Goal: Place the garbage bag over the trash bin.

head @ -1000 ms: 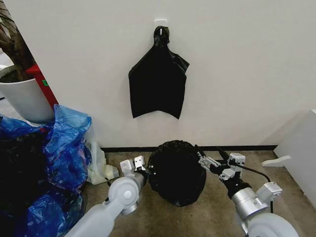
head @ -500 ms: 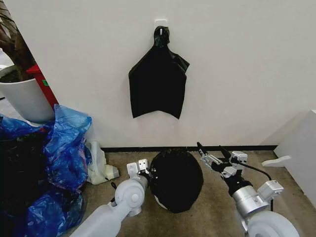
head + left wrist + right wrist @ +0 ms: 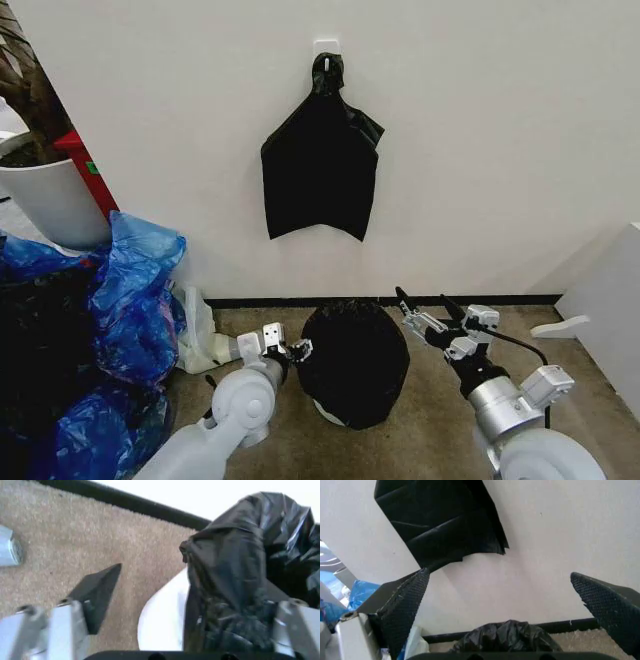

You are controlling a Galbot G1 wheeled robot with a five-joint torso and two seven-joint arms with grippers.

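Garbage bag (image 3: 352, 358) is draped over trash bin (image 3: 162, 620); both left gripper (image 3: 290, 350) at 9 o'clock and right gripper (image 3: 420, 308) at 2 are spread, empty; hem likely needs tugging down.

The garbage bag (image 3: 352, 360) covers the trash bin (image 3: 330, 411) on the floor, between the left hand (image 3: 290, 350) and right hand (image 3: 424, 309).

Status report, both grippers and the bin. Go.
Left gripper open beside the bin. Right gripper open, clear of it. Garbage bag draped over bin, white wall still bare low down. Nothing in the way.
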